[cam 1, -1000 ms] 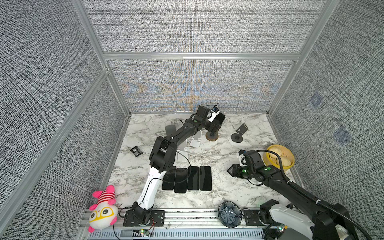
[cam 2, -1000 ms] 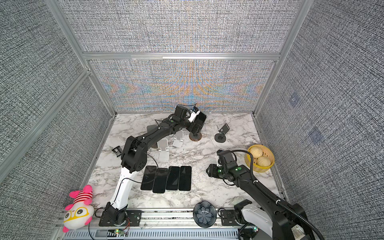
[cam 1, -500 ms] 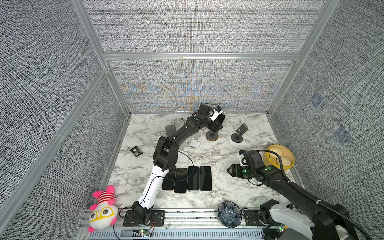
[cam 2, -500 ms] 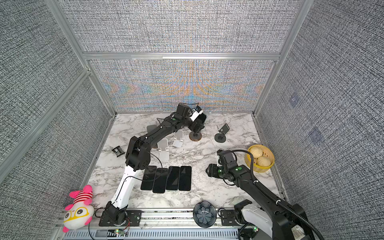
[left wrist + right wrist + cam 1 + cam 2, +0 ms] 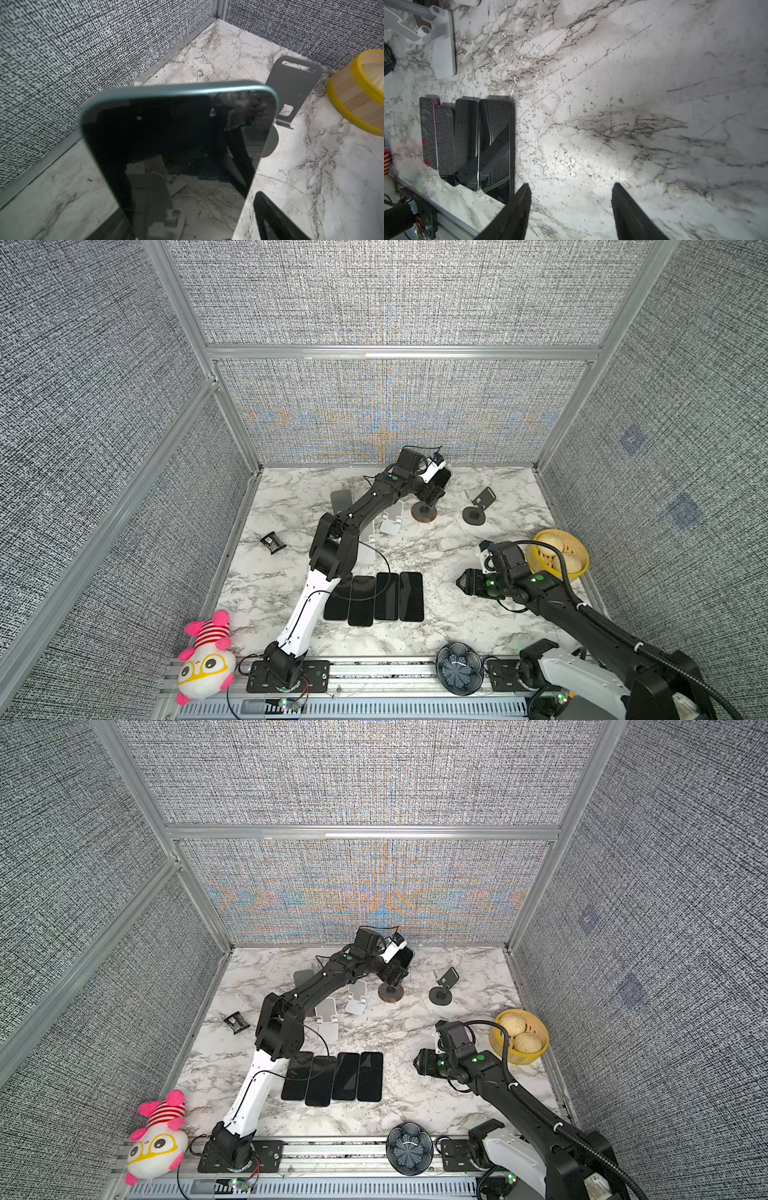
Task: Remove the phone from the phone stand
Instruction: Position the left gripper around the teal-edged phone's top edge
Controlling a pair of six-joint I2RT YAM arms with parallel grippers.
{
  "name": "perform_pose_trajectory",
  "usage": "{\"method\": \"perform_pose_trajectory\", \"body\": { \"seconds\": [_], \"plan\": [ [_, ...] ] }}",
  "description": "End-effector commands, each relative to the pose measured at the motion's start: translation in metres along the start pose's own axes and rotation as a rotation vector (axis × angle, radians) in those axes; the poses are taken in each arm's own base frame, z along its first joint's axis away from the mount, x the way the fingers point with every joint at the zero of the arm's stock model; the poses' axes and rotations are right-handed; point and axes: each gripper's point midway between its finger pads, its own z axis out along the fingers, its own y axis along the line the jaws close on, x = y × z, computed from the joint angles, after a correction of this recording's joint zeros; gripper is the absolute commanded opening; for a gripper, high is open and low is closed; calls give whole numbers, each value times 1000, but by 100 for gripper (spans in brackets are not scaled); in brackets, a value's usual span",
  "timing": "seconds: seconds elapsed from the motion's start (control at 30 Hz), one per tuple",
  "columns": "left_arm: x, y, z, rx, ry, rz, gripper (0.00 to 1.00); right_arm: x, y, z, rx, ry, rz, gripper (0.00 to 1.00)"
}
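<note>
Flat phones (image 5: pixel 374 597): Four lie in a row on the bench (image 5: pixel 436 556), well in front of the phone stand (image 5: pixel 424 513). They are out of the reach path, so I see no risk there.
White stands (image 5: pixel 392 520): They sit just left of the phone stand, under the left forearm. If I pull back low, the arm could sweep them over.
Left gripper (image 5: pixel 433 492): It is at the phone, above the phone stand's round base. The wrist view shows one finger (image 5: pixel 268 214) just beside the phone's edge, and the other is hidden. The jaws are not clamped on the phone yet.
Phone (image 5: pixel 176 135): It leans in the phone stand with its screen dark and glossy.
Slip risk: If I lift with only one side in contact, I expect the phone to pivot and drop onto the bench.
Snag risk: If the cradle lip catches the phone's lower edge, the phone stand could tip or come up with it. Nothing is holding the base down.
Empty black stand (image 5: pixel 478 506): It stands near the phone stand, to its right. A swing out that way could knock it.
Right gripper (image 5: pixel 571 188): It is well in front and to the right of the phone stand. Its jaws are apart over bare bench and hold nothing, too far away to steady the base.
</note>
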Motion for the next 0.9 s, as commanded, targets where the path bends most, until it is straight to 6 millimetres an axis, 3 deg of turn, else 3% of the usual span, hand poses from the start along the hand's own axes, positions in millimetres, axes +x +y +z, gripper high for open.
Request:
{"method": "perform_pose_trajectory", "body": {
  "seconds": [0.0,0.43,0.87],
  "plan": [
    [-2,1,1,-5,-7,0,82,1,-2,0,11,5,-9,63],
    [1,12,2,-60,-1,9,76,0,-2,0,10,1,-11,63],
    [-10,12,-7,-73,-21,13,71,-1,-1,0,7,-1,-11,63]
  ]
}}
